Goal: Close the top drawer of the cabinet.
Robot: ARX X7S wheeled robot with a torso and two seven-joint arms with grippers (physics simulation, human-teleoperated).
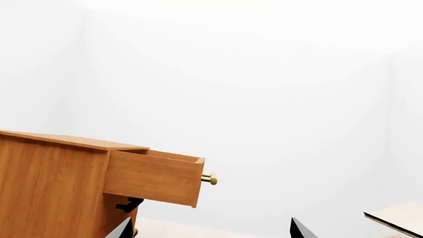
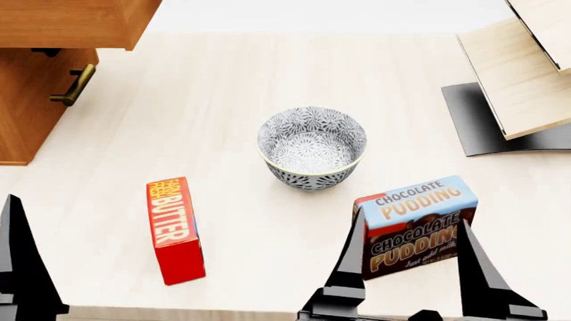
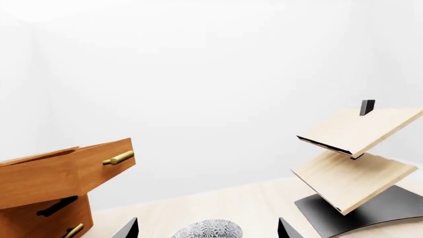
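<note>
Top drawer [image 1: 155, 177] juts out of the cabinet [image 1: 49, 191] at the lower left of my left wrist view, its brass handle [image 1: 209, 178] end-on. From the head view I read "BUTTER" on a red box [image 2: 174, 229] at lower left and "CHOCOLATE PUDDING" on a blue-and-brown box [image 2: 415, 224] at lower right, a patterned bowl [image 2: 312, 148] between them on the table [image 2: 223, 100]. My right gripper [image 2: 403, 264] hovers low at the bottom edge, fingers open in the air above the table. Of the left gripper only one dark finger [image 2: 23, 261] shows at the bottom-left corner there; the left wrist view shows both tips apart. The right wrist view shows both tiers of the pale slanted shelf [image 3: 357, 163].
</note>
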